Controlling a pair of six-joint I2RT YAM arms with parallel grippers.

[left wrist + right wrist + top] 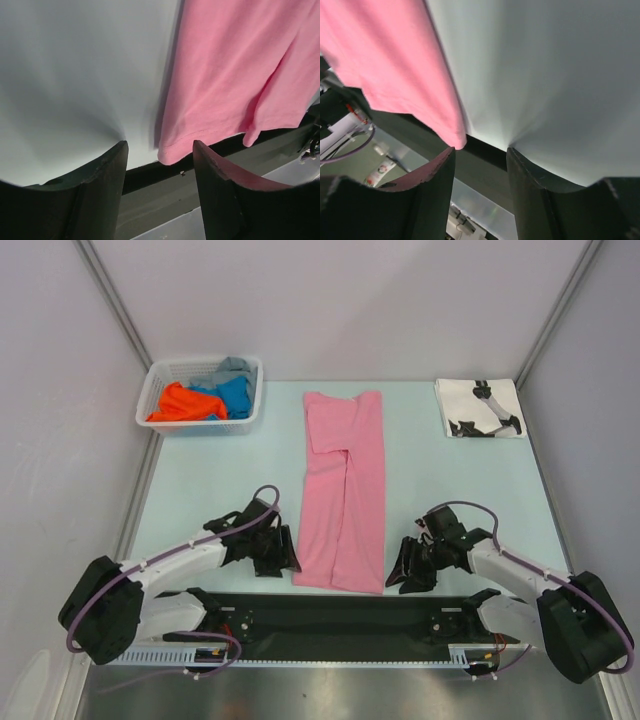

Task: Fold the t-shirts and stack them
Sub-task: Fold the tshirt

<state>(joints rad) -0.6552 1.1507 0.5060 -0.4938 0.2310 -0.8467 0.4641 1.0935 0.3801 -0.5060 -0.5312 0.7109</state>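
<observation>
Top external first. What is lying where? (K.)

Pink t-shirt (345, 490) is lying flat at mid-table (200, 480), folded into a long band running 12 to 6 o'clock, its sides turned in over the middle. White lattice basket (160, 375) is sitting at 10 o'clock. It is holding an orange t-shirt (180, 402) on its 8 o'clock side, a blue t-shirt (237, 396) toward 3, and a grey t-shirt (233, 366) at its 1 o'clock rim. White t-shirt with black print (478, 408) is lying folded at 2 o'clock, well apart from the pink one. (M.)

And the arms? (K.)

Both are crouching low at the pink band's near hem. Left gripper (283, 558) is sitting just beside the hem at its 9 o'clock, right gripper (408, 568) near it at 3 o'clock. A black strip (340, 615) is running along the table's near edge at 6. (M.)

Left wrist view: jaws? (K.)

Standing parted, both dark fingers (100, 190) showing at 6 o'clock with a gap between them. The pink hem corner is showing just above that gap, lying at the edge of the black strip. Cannot tell whether cloth and fingers are touching. The rest of the shirt is spreading toward 1 o'clock. (M.)

Right wrist view? (K.)

Much the same, mirrored. Jaws are standing apart, and the 9 o'clock finger (427, 190) is picking up a pink tint on its inner face. The pink corner is ending right at that finger's tip, but contact is not readable. Cloth is filling the 10 to 11 o'clock part, bare table the 1 to 3 o'clock part. (M.)
</observation>
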